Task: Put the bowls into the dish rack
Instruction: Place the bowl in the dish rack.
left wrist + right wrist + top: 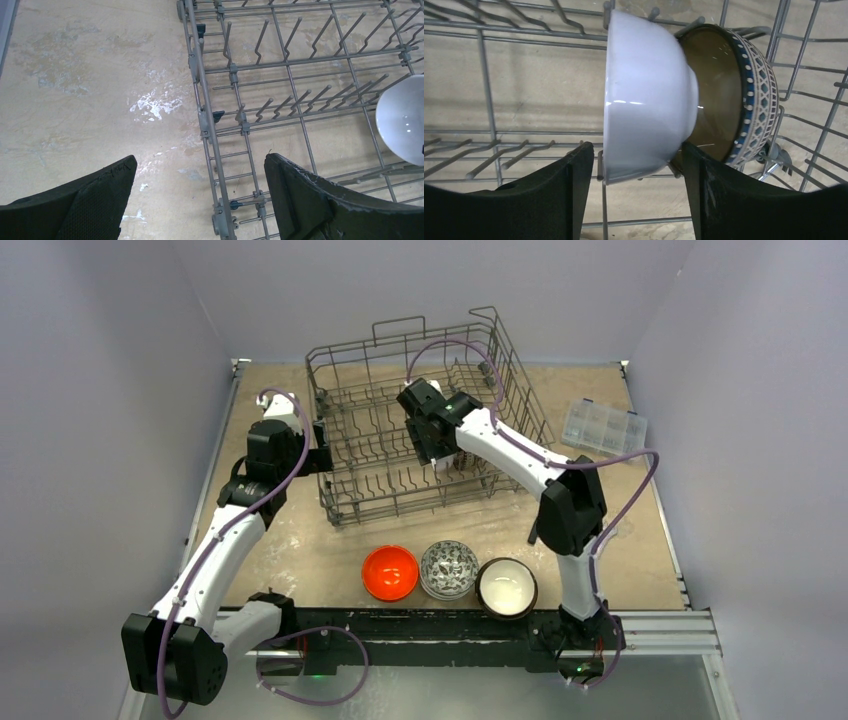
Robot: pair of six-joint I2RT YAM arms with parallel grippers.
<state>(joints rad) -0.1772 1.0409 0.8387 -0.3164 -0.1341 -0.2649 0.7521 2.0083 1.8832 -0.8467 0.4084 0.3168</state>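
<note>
Could clip the white bowl point(644, 100) on the way out — stands on edge among the dish rack point(205, 107) tines, leaning on the blue-patterned bowl point(754, 95), easily toppled by a brushing finger. Sits between the right gripper's point(636, 150) parted jaws, seemingly unpinched. Leaves the left gripper point(200, 170) spread wide, empty, over the rack's left rim.

- Left arm point(215, 560): stretched forward, elbow bent, wrist turned inward.
- Left gripper point(200, 200): tilted toward the rack, fingers spread fully wide.
- Right arm point(510, 455): upright from its base, folded at the elbow, forearm angled forward and inward.
- Right gripper point(636, 165): pointing down, fingers parted, narrower than the left pair.
</note>
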